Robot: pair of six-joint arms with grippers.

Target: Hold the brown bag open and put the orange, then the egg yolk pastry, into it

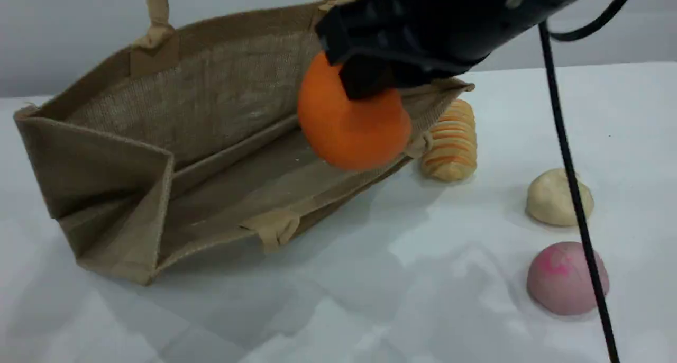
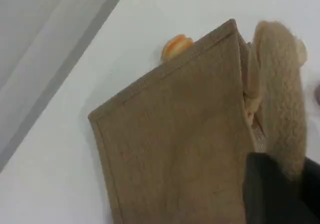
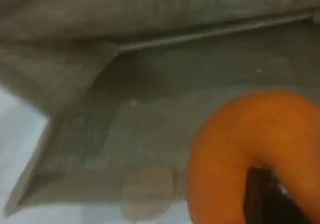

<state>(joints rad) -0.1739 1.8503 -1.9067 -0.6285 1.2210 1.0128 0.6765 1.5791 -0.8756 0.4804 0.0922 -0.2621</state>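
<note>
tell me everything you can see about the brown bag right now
The brown bag is a large tan woven tote, jute by its look, with bound edges and padded loop handles. It lies tipped on the white table, its mouth gaping toward the camera and its side panel folded inward. The left gripper is shut on one handle, holding it open. The right gripper holds the orange at its mouth. A striped bread lies just behind its far end.

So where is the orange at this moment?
In the scene view the orange hangs in the right gripper, over the right end of the open brown bag, above its near edge. The striped bread lies just to its right.
</note>
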